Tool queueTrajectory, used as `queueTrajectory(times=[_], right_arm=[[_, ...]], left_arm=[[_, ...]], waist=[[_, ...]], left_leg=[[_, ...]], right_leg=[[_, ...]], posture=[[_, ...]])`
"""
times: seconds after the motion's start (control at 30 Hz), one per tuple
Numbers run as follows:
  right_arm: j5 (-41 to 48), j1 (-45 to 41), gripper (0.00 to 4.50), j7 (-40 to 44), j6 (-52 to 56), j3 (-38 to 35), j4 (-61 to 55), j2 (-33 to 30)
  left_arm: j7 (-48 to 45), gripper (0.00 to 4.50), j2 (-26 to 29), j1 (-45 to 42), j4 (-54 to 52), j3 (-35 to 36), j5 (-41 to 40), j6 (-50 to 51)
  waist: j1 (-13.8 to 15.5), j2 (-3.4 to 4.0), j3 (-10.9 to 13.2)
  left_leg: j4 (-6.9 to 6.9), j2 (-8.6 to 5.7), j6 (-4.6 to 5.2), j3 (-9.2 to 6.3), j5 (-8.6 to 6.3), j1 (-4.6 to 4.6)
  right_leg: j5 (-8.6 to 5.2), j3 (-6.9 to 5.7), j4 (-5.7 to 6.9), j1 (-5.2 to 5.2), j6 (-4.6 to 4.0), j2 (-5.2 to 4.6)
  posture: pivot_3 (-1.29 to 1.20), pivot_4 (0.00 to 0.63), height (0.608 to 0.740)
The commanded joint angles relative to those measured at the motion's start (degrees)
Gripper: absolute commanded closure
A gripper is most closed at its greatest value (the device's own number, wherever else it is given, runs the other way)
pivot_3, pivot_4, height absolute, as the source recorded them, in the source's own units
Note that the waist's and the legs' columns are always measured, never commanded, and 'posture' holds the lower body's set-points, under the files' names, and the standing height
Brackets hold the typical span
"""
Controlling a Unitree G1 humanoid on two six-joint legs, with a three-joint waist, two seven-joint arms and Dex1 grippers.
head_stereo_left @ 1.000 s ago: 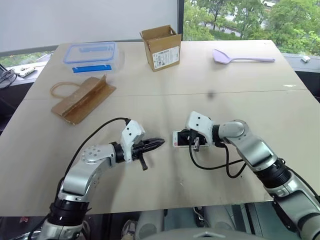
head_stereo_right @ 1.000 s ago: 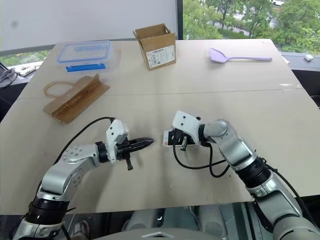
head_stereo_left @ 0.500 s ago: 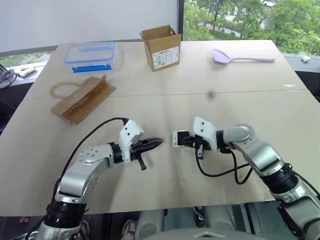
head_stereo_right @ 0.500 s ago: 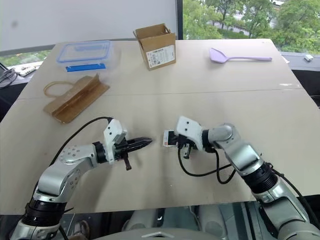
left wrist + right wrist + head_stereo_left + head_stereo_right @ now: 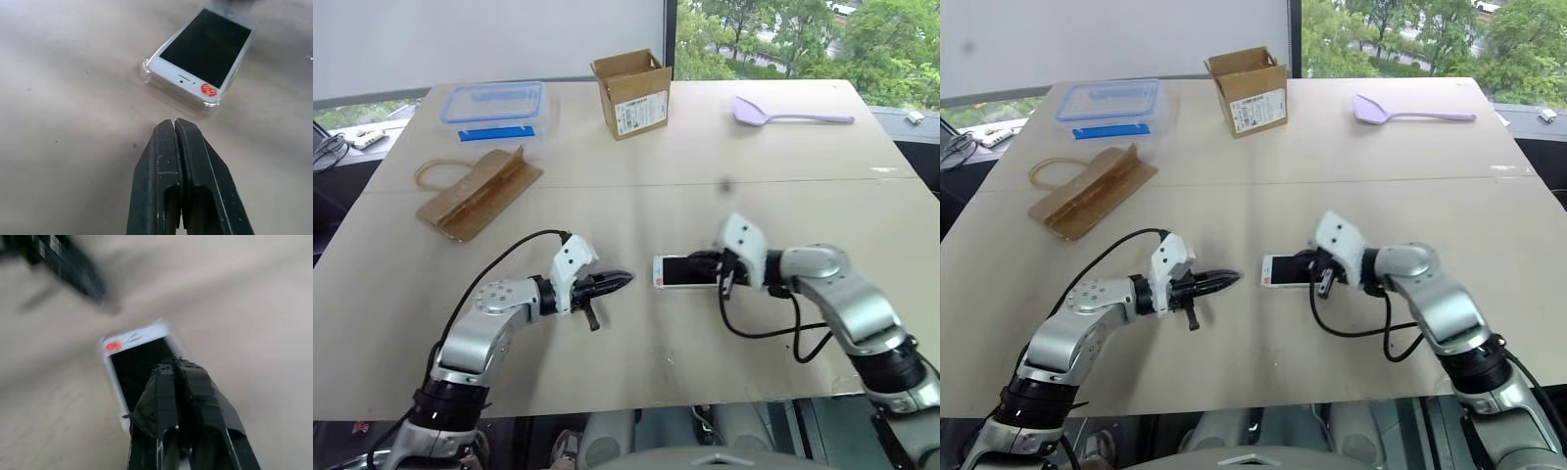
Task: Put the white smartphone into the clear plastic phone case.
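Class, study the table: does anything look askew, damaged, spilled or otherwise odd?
Nothing looks spilled or broken. The white smartphone lies face up in the clear plastic phone case, whose rim shows along its near end. One oddity: a red round sticker sits on the phone's white bezel.

Table [image 5: 636, 196] with phone [image 5: 683, 271], box [image 5: 630, 94], spatula [image 5: 790, 112]

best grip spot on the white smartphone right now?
Judging by its pose: the white smartphone lies flat, screen up, in the clear plastic phone case. Pinch across its long edges near the middle, coming from above; the flat face offers no hold.
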Motion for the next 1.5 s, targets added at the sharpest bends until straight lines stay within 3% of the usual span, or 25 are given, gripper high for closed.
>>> queueTrajectory(times=[0.03,0.27,0.5,0.7,0.93,1.07,1.2,1.5], right_arm=[[-0.97,3.20,4.50,-2.23,2.22,-4.09,-4.68,-5.14],[-4.27,7.60,4.50,-4.89,1.87,-1.61,-4.83,-11.16],[-5.68,4.16,4.50,-6.00,1.28,7.25,-4.04,-6.40],[-6.22,2.99,4.50,-7.62,2.19,10.24,-3.54,-2.78],[-3.96,4.87,4.50,-8.39,2.25,5.34,-4.97,-3.17],[1.51,6.90,4.50,-7.03,2.46,-2.32,-7.93,-3.02],[3.77,9.44,4.50,-6.49,1.73,-4.99,-7.65,-3.65],[4.01,8.45,4.50,-8.67,0.14,-3.08,-3.70,-1.37]], left_arm=[[-0.30,4.46,-0.72,-1.05,1.74,-1.28,1.51,-2.44],[-1.13,4.46,-1.68,-2.25,5.27,-3.21,3.60,-5.40],[-2.22,4.46,-2.16,-3.26,7.24,-4.02,4.44,-6.50],[-2.22,4.46,-2.96,-3.72,7.52,-4.63,5.04,-6.83],[-2.42,4.46,-2.82,-2.95,7.23,-3.44,4.31,-6.65],[-5.29,4.46,-2.14,-3.49,6.22,1.74,-2.91,-3.86],[-7.30,4.46,-3.25,-6.14,3.98,0.59,-6.57,0.53],[-2.23,4.46,-11.23,-14.00,12.90,-9.81,4.54,-2.21]], waist=[[0.05,0.00,0.00],[-0.05,0.00,0.00],[-0.03,-0.01,0.00],[0.42,-0.01,-0.01],[0.77,-0.01,-0.01],[0.62,-0.02,0.00],[0.38,-0.02,0.01],[0.18,-0.04,0.00]], left_leg=[[-0.01,0.00,0.00,0.00,0.00,0.00],[0.01,0.00,0.00,0.09,0.00,0.02],[0.03,0.01,0.01,0.07,0.00,0.01],[0.05,-0.02,0.01,0.00,0.00,-0.01],[0.06,-0.04,0.00,-0.02,0.00,-0.01],[0.05,-0.01,0.00,-0.01,0.00,-0.03],[0.04,0.00,0.00,-0.02,0.00,-0.03],[0.06,-0.02,0.01,0.02,0.00,-0.03]], right_leg=[[-0.02,-0.01,-0.01,0.00,-0.02,0.00],[-0.03,0.03,-0.06,0.01,-0.02,-0.04],[-0.03,0.02,-0.05,0.01,-0.02,-0.03],[-0.03,-0.02,-0.04,0.03,-0.02,-0.03],[-0.03,-0.04,-0.06,0.03,-0.03,-0.05],[-0.03,-0.04,-0.06,0.02,-0.03,-0.04],[-0.03,-0.06,-0.06,0.02,-0.02,-0.03],[0.09,-0.01,-0.03,0.03,0.18,0.00]], posture=[[0.00,0.150,0.740],[0.00,0.150,0.740],[0.00,0.150,0.740],[0.00,0.150,0.740],[0.00,0.150,0.740],[0.00,0.150,0.740],[0.00,0.150,0.740],[0.00,0.150,0.740]])
